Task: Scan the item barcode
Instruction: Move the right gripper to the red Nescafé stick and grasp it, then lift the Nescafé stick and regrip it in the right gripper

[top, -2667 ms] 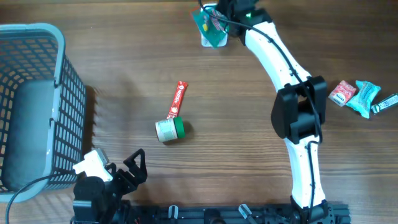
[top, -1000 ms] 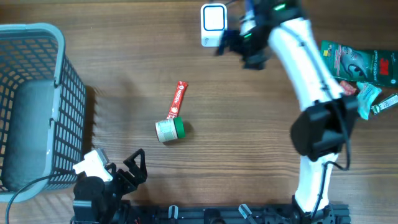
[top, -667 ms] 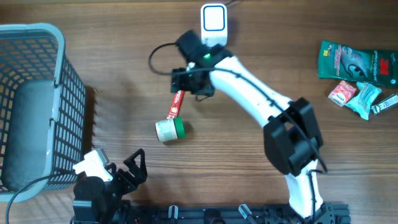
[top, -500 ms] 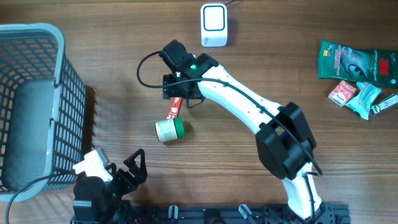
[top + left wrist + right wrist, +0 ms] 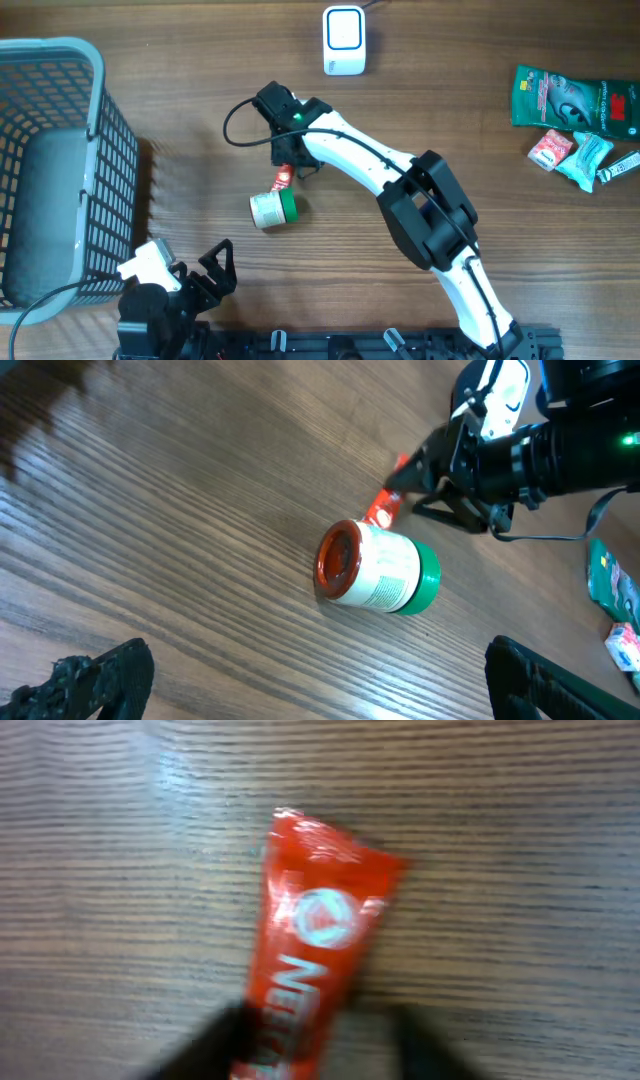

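The task's thing is a flat red sachet [image 5: 318, 920] of shiny foil. It is long and narrow, with white letters and a round white mark on it. It lies on the wooden bench [image 5: 180, 100], near the middle, and the bench has a fine straight grain in brown. One end of the sachet touches, or almost touches, a short round jar [image 5: 378, 568] that lies on its side. The jar has a pale label, a green band at one end and a red-brown round face at the other.

The right tool [image 5: 283, 162] is down over the sachet. In the right wrist view its two dark fingers [image 5: 205, 1042] are blurred and stand on either side of the sachet's lower part, but whether they already squeeze it cannot be told. The left tool [image 5: 320, 685] is released: its black, rough-edged fingers stand far apart at the bottom corners of its view, above bare wood.

A white scanner [image 5: 344, 40] with rounded corners stands at the far edge of the bench. A grey-blue plastic basket [image 5: 60, 55] with a grid wall is at the left. A green foil packet [image 5: 570, 100] and some small wrapped items [image 5: 575, 155] lie at the right.
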{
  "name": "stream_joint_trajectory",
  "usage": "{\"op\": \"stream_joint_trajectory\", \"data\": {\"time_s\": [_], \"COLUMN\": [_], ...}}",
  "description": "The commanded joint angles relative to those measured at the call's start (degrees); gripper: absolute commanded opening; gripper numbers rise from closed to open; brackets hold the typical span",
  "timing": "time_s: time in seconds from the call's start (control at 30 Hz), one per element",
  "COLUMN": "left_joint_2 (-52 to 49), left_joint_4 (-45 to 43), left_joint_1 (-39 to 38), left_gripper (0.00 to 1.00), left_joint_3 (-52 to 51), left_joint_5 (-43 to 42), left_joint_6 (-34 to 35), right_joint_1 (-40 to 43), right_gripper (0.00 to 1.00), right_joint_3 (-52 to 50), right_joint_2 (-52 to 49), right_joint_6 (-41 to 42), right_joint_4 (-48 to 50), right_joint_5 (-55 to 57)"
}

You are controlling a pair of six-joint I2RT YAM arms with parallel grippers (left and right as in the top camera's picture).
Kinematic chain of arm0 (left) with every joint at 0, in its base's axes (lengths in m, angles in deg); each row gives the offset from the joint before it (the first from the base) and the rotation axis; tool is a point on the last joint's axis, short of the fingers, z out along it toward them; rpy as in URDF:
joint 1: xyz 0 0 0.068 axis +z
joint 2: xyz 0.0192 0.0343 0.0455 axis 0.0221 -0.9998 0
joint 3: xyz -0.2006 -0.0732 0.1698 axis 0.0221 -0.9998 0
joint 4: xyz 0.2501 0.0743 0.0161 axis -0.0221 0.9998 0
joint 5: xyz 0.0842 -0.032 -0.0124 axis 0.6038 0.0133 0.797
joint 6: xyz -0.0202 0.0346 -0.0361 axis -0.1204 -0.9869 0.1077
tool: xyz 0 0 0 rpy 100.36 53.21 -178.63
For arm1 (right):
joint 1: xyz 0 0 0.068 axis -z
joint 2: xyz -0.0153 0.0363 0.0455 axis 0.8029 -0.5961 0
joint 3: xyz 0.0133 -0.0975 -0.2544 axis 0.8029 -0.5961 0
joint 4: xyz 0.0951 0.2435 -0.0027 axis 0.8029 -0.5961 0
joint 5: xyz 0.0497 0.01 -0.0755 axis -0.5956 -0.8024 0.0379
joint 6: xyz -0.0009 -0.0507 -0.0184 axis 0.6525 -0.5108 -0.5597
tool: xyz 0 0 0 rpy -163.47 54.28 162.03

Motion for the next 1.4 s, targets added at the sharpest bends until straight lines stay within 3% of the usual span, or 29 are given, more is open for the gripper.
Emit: {"op": "stream_joint_trajectory", "data": {"time_s": [0.0, 0.23, 0.5, 0.63, 0.8, 0.93, 1.07, 1.2, 1.37], "left_joint_2": [0.1, 0.1, 0.1, 0.1, 0.1, 0.1, 0.1, 0.1, 0.1], "left_joint_4": [-0.2, -0.2, -0.2, -0.2, -0.2, -0.2, -0.2, -0.2, -0.2], "left_joint_1": [0.3, 0.3, 0.3, 0.3, 0.3, 0.3, 0.3, 0.3, 0.3], "left_gripper": [1.0, 1.0, 1.0, 1.0, 1.0, 1.0, 1.0, 1.0, 1.0], "left_joint_3": [-0.3, -0.3, -0.3, -0.3, -0.3, -0.3, -0.3, -0.3, -0.3], "left_joint_5": [-0.3, -0.3, -0.3, -0.3, -0.3, -0.3, -0.3, -0.3, -0.3], "left_joint_6": [0.1, 0.1, 0.1, 0.1, 0.1, 0.1, 0.1, 0.1, 0.1], "right_joint_1": [0.1, 7.1, 21.0, 25.4, 27.7, 27.7, 27.7, 27.7, 27.9], "right_gripper": [0.04, 0.04, 0.05, 0.04, 0.04, 0.04, 0.04, 0.04, 0.04], "right_joint_3": [-1.0, -0.9, -0.9, -0.9, -1.1, -1.1, -1.1, -1.1, -1.1], "right_joint_2": [-6.0, -3.3, -1.0, -1.0, -0.8, -0.8, -0.7, -0.6, 0.2], "right_joint_6": [3.4, 3.6, 3.2, 3.1, -15.1, -17.7, -34.3, -37.7, -56.9], "right_joint_4": [-4.3, -15.6, -29.6, -43.6, -45.3, -45.3, -45.3, -45.3, -45.3], "right_joint_5": [0.5, 4.4, -20.0, -35.6, -58.5, -62.5, -76.8, -80.0, -85.0]}}
